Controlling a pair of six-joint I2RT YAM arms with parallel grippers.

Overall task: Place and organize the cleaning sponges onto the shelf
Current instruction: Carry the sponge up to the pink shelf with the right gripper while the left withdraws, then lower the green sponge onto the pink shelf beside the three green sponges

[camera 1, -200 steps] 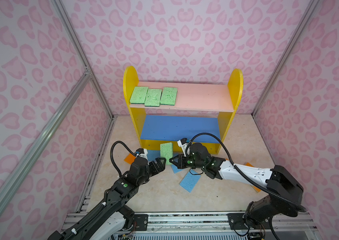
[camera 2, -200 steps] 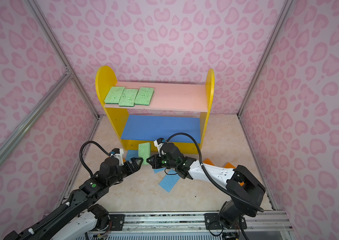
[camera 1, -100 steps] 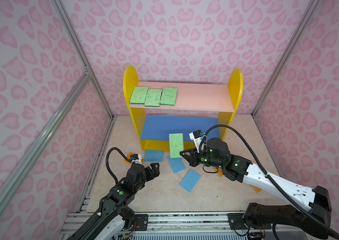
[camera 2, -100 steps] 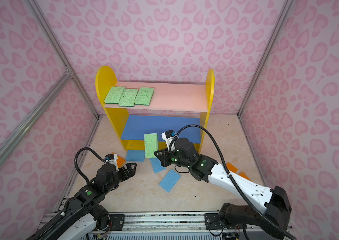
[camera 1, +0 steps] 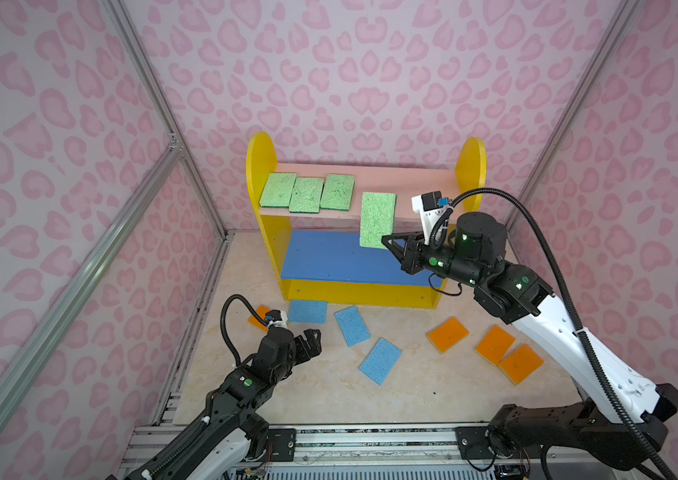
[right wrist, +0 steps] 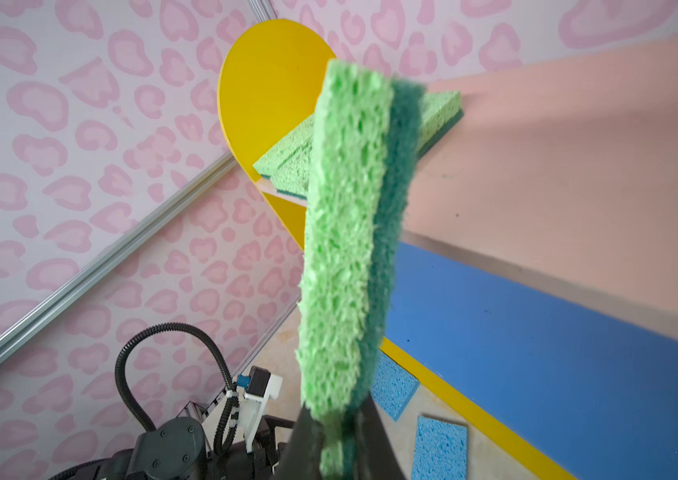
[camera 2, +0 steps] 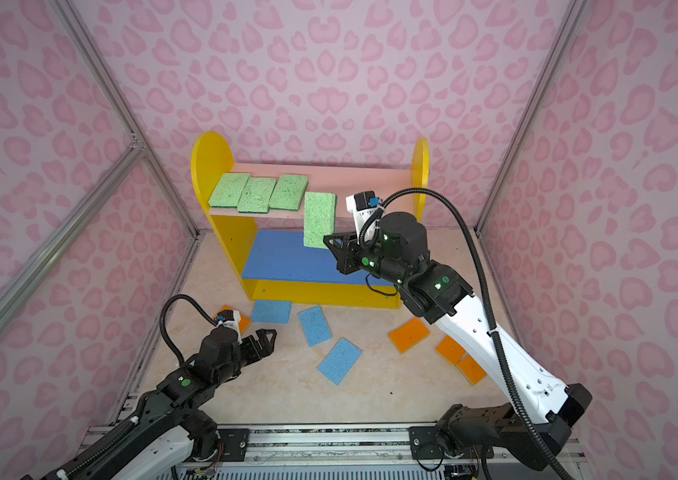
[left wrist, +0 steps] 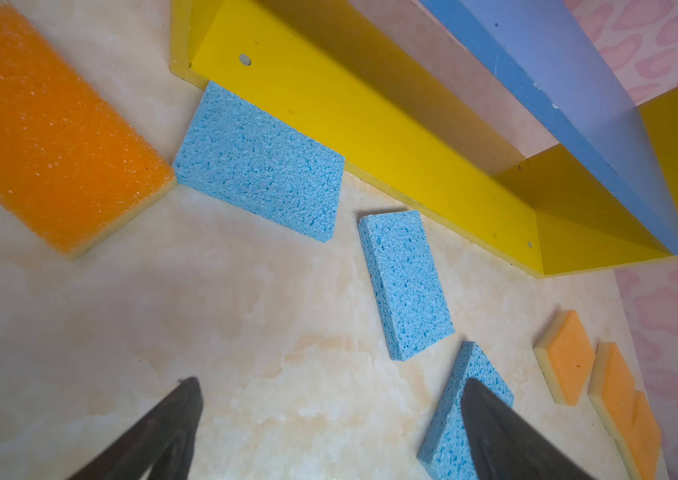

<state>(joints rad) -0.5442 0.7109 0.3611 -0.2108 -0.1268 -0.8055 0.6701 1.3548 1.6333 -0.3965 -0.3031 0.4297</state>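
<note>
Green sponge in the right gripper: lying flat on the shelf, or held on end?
Held on end, not laid down. The right gripper pinches the green sponge by its lower edge; it stands upright before the pink board.

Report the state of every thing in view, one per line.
held green sponge, upright, pinched at its lower edge, in the air
right gripper, shut on held green sponge
left gripper, open, empty
shelved green sponges, three flat in a row on the pink board
blue sponges, three flat on the floor
orange sponges, four flat on the floor
shelf, upright
</note>
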